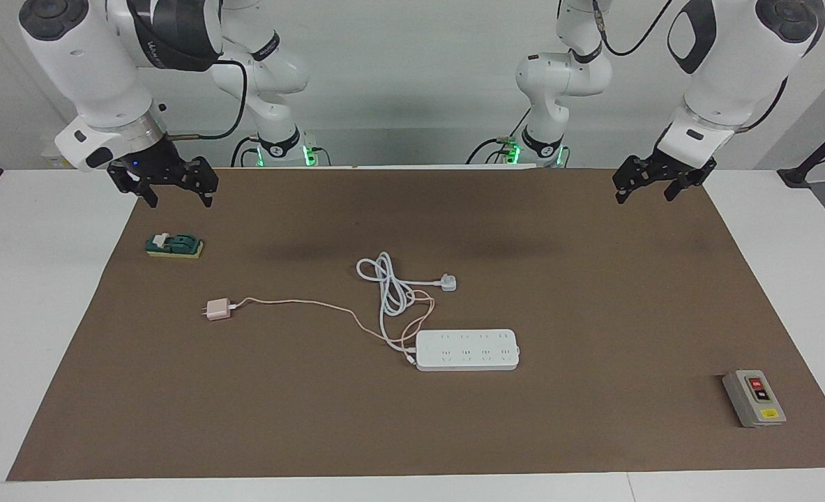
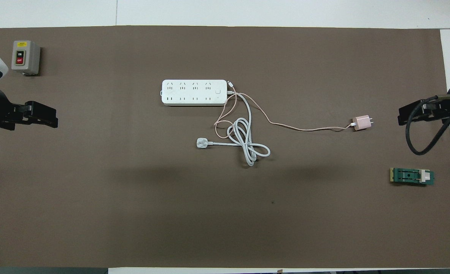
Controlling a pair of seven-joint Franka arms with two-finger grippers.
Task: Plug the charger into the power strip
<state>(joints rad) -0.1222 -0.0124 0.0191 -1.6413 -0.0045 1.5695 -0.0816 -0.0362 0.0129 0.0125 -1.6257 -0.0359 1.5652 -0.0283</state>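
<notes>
Pink charger (image 1: 217,309) (unplugged) lies near power strip (image 1: 467,349).

Both arms raised and waiting — left tool (image 1: 653,187) and right tool (image 1: 175,189) open, empty.

A grey button box (image 1: 754,398), a green switch block (image 1: 174,245) and a brown mat (image 1: 593,432) on a white table (image 1: 35,293)

The power strip (image 1: 467,350) looks like smooth white plastic; the brown mat (image 1: 593,293) under it is matt, paper-like.
</notes>
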